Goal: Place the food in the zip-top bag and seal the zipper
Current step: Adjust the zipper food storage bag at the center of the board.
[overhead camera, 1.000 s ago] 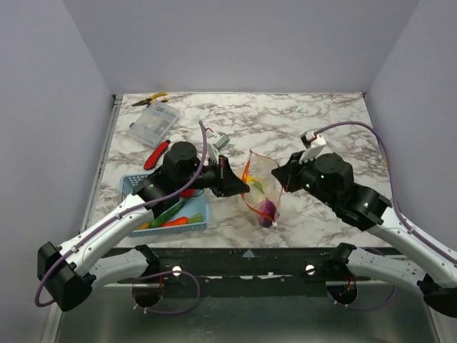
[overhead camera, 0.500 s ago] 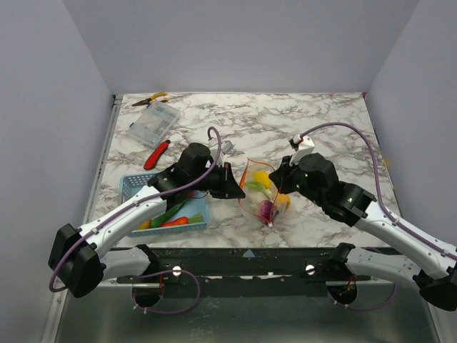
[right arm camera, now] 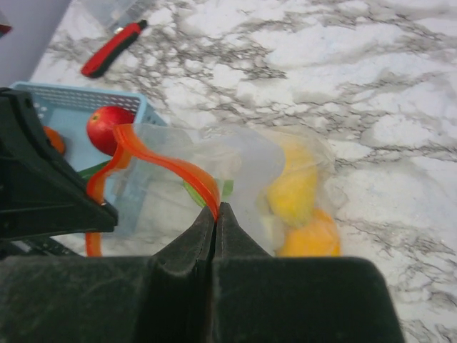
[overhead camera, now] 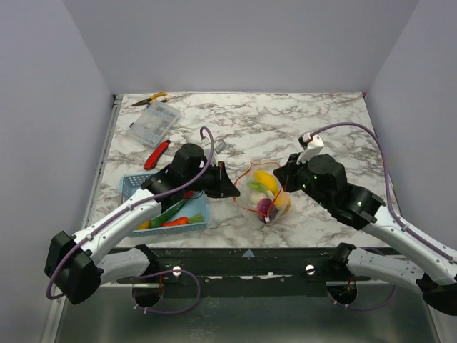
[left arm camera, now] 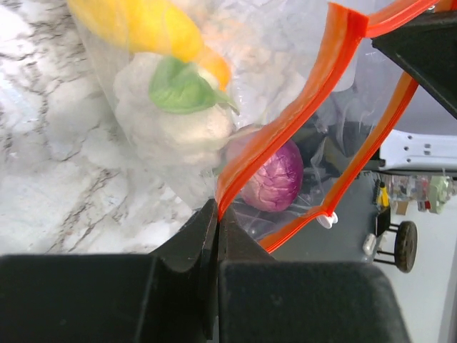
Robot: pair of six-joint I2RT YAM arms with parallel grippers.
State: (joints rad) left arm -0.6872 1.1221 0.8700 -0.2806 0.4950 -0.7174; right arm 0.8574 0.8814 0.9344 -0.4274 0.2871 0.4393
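Bag: You have the zip-top bag (overhead camera: 265, 194) slung between the two grippers over the front half of the marble table (overhead camera: 321, 121), just right of the blue mesh basket (overhead camera: 128, 186). It is clear, floppy and creased, and it sags under its load.

Zipper: The red-orange zipper (left arm camera: 300, 107) shows as two strips pulled well apart, so the mouth gapes. A small white tab (left arm camera: 327, 220) sits on the far strip.

Left gripper: Your left gripper (left arm camera: 218, 214) has its fingers pressed together on the near strip, with the plastic wedged in the slit between them.

Right gripper: Your right gripper (right arm camera: 216, 213) is likewise closed tight. It pinches the other strip where it curves down from the left.

Inside the bag: You can see a white cauliflower (left arm camera: 171, 118) with a green piece (left arm camera: 182, 89) lying against it, and a purple onion (left arm camera: 273, 177) low down beside the strips. Two yellow pieces (right arm camera: 293, 189) press against the wall on the right gripper's side. They are probably the pepper and the banana, but they are too blurred to sort.

In the basket: A red tomato (right arm camera: 111, 126) lies at the end near the bag. An orange carrot (overhead camera: 175, 221) sits along the front wall, with a long green vegetable (overhead camera: 170, 211) beside it.

Farther back: The red-handled knife (overhead camera: 157, 153) lies behind the basket. The rigid clear box (overhead camera: 153, 123) lies beyond that, near the table's left edge.
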